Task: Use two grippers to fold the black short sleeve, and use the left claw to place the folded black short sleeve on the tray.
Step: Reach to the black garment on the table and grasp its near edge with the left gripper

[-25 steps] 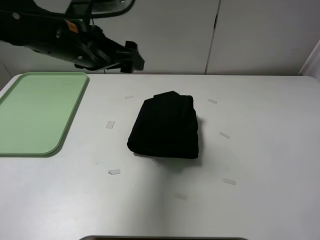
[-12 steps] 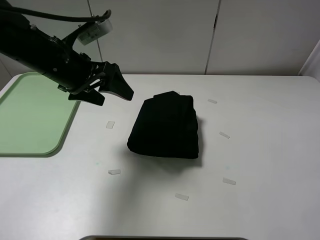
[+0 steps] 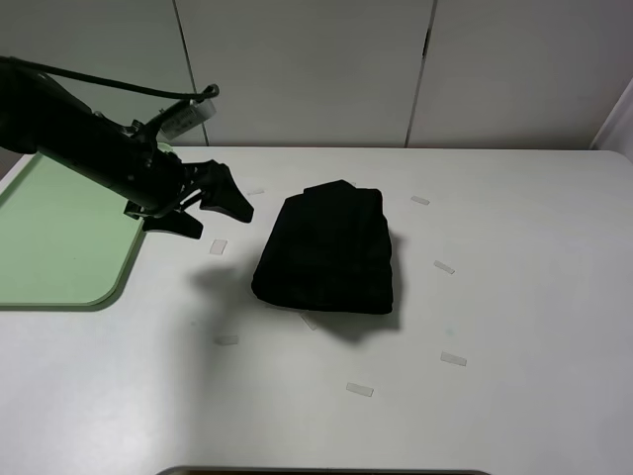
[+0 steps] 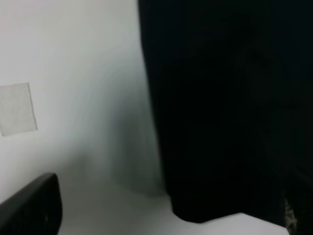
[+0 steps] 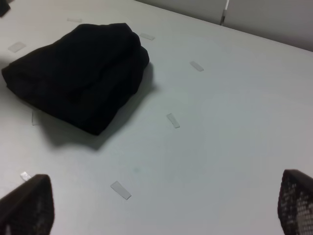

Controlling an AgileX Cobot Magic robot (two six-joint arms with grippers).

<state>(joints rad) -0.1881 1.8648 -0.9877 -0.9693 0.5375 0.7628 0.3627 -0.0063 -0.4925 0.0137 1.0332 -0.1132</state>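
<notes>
Our left gripper (image 3: 220,203) hangs well above the white table (image 3: 514,297) with its jaws spread apart and nothing between them, its tips pointing toward the black short sleeve (image 3: 329,252) and stopping just short of the shirt's left edge. We see that shirt folded into a compact, thick bundle near the middle of the table, resting on the bare surface and not on the tray (image 3: 59,233). In our left wrist view the dark fabric (image 4: 225,107) fills much of the frame, with one finger (image 4: 32,208) showing at the edge, clear of the cloth. The pale green tray lies at the far left of the table, well apart from the bundle, and our left arm passes over its far corner. Small pale tape strips (image 3: 219,246) dot the table around the shirt. Our right gripper (image 5: 161,205) is wide open too, empty, and held back from the bundle (image 5: 80,73), which it looks at from a distance.
</notes>
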